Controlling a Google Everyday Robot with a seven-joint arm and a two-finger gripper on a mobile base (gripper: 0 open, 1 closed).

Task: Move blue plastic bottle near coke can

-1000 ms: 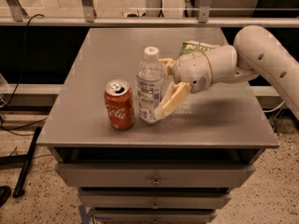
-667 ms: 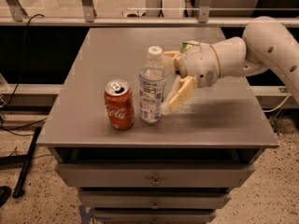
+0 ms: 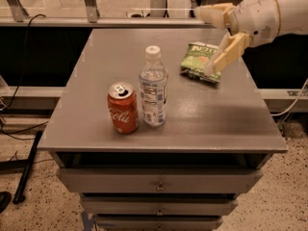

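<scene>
The blue plastic bottle, clear with a white cap and a blue-and-white label, stands upright on the grey table. The red coke can stands right beside it on its left, almost touching. My gripper is raised above the table's far right part, over the green chip bag, well apart from the bottle. Its cream fingers are spread wide and hold nothing.
A green chip bag lies at the table's back right, partly behind one finger. The table is the top of a drawer cabinet with drawers below. A black cable hangs at the left. A rail runs behind the table.
My gripper has drawn back up and to the right, away from the bottle. The bottle stays standing beside the can.
</scene>
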